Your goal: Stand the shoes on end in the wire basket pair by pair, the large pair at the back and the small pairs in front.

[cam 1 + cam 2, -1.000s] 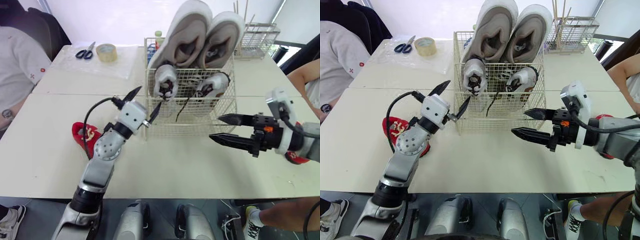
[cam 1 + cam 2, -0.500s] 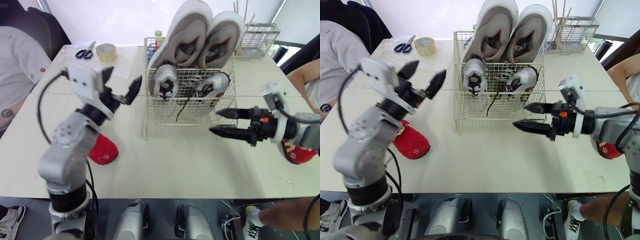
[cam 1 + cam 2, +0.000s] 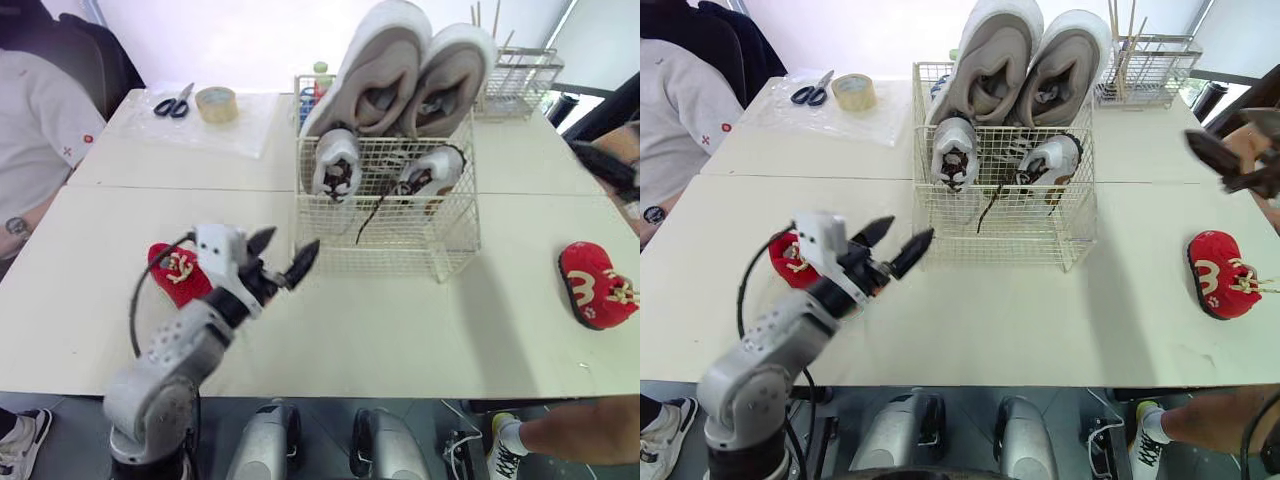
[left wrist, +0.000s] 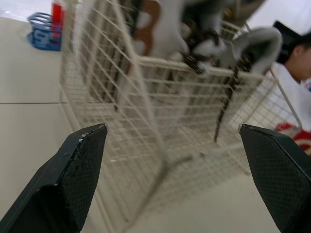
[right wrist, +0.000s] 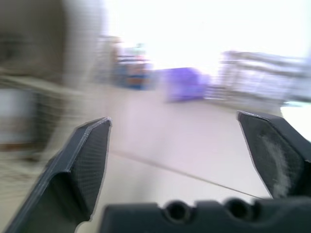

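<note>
Red shoes (image 3: 178, 272) wait at 9 and 3 o'clock; your right claw (image 5: 173, 116) swung away, left claw (image 3: 295, 237) dropped, both open, empty

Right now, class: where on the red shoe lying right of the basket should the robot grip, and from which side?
Best gripped across its narrow middle, from above: the red shoe lies flat, upper up, nothing touching it, so both sides look free for the open right gripper.
</note>
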`<action>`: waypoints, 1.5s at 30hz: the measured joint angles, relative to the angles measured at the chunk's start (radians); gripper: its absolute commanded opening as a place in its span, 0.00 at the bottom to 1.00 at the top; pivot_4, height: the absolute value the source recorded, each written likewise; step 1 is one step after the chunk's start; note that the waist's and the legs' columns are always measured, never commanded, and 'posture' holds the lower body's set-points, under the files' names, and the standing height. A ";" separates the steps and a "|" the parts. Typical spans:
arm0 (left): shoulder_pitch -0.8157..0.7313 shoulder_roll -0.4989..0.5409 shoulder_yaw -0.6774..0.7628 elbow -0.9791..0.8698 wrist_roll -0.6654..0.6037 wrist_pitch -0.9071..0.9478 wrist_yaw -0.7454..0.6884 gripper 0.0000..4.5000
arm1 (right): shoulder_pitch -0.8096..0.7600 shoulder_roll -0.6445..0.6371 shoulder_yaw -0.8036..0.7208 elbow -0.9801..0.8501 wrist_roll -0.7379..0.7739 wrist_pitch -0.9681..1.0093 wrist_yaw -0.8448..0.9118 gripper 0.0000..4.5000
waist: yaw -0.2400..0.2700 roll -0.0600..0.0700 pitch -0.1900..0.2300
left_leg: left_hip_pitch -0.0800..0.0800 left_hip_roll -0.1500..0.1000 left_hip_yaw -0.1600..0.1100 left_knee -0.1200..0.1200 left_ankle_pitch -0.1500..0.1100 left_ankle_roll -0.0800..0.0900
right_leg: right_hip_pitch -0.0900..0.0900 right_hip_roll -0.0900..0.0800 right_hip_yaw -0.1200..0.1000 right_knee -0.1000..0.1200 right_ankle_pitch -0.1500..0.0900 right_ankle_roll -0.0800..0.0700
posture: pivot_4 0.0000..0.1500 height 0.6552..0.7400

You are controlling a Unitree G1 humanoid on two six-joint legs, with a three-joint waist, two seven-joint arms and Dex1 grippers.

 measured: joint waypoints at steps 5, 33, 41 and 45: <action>0.092 0.073 -0.160 0.010 0.115 -0.128 -0.068 1.00 | 0.402 0.350 -0.137 -0.255 -0.089 -0.006 -0.157 1.00 | 0.008 0.020 -0.009 | 0.000 -0.001 0.000 -0.006 -0.001 0.002 | -0.002 0.000 0.001 -0.003 -0.002 -0.003 | 1.00 0.97; 0.185 0.370 0.213 -0.077 -0.328 0.013 -0.183 1.00 | 0.708 0.874 0.143 -0.457 -0.241 -0.328 -0.413 1.00 | 0.023 0.035 -0.020 | 0.001 0.000 -0.019 -0.013 -0.003 -0.008 | -0.001 0.005 -0.009 0.009 -0.023 -0.009 | 1.00 0.97; 0.212 0.422 0.185 -0.071 -0.294 0.000 -0.205 1.00 | 0.711 0.761 0.257 -0.582 -0.277 -0.325 -0.325 1.00 | 0.020 0.034 -0.020 | 0.002 -0.002 -0.016 -0.010 -0.003 -0.009 | 0.000 0.004 -0.007 0.007 -0.023 -0.009 | 1.00 0.97; 0.219 0.427 0.189 -0.071 -0.334 0.000 -0.214 1.00 | 0.739 0.568 0.256 -0.588 -0.283 -0.353 -0.176 1.00 | 0.017 0.033 -0.020 | 0.005 -0.003 -0.014 -0.009 -0.004 -0.007 | 0.003 0.005 -0.003 0.007 -0.023 -0.010 | 1.00 0.97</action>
